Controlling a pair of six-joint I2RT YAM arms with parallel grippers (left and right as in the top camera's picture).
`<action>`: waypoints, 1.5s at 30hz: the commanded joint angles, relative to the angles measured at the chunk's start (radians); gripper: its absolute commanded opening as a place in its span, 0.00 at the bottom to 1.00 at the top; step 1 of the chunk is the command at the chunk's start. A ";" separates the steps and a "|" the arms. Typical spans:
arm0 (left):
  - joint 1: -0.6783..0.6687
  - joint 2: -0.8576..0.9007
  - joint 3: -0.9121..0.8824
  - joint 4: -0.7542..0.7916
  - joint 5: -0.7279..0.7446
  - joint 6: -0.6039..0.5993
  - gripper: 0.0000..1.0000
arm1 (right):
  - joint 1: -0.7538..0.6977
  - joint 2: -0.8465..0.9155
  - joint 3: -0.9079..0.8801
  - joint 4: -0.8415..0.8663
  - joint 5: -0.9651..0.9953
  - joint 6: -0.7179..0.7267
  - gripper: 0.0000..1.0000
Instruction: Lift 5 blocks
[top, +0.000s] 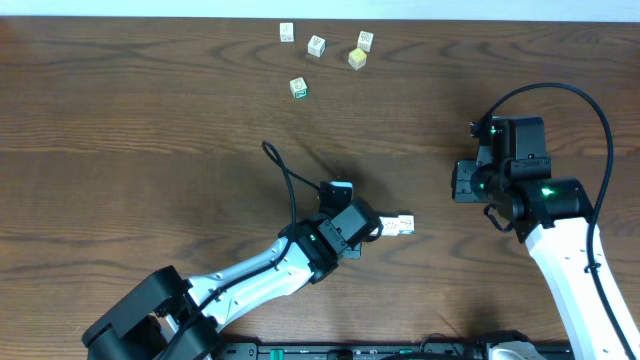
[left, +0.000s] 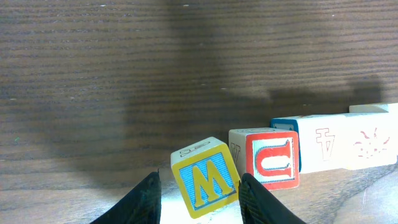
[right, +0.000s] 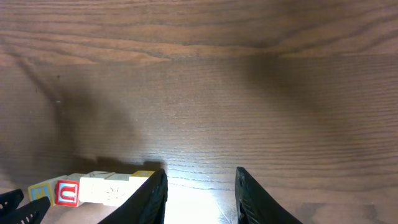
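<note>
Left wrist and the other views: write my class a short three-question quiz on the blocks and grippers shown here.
1. True or false: the right gripper has a block between its fingers.
2. Which letter is on the tilted block between the fingers of the left gripper? A) M B) U C) A
3. Overhead view: how many blocks are in the far group near the table's top edge?

Key: 1 false; 2 A; 3 five.
</note>
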 joint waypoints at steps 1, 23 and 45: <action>-0.002 -0.009 -0.011 0.000 -0.006 0.017 0.41 | -0.013 0.003 0.018 -0.001 -0.004 0.015 0.33; -0.002 -0.161 -0.010 -0.070 -0.014 0.061 0.34 | -0.013 0.003 0.018 -0.001 -0.005 0.015 0.33; -0.002 -0.013 -0.013 -0.133 -0.068 -0.052 0.07 | -0.013 0.003 0.018 -0.001 -0.005 0.016 0.33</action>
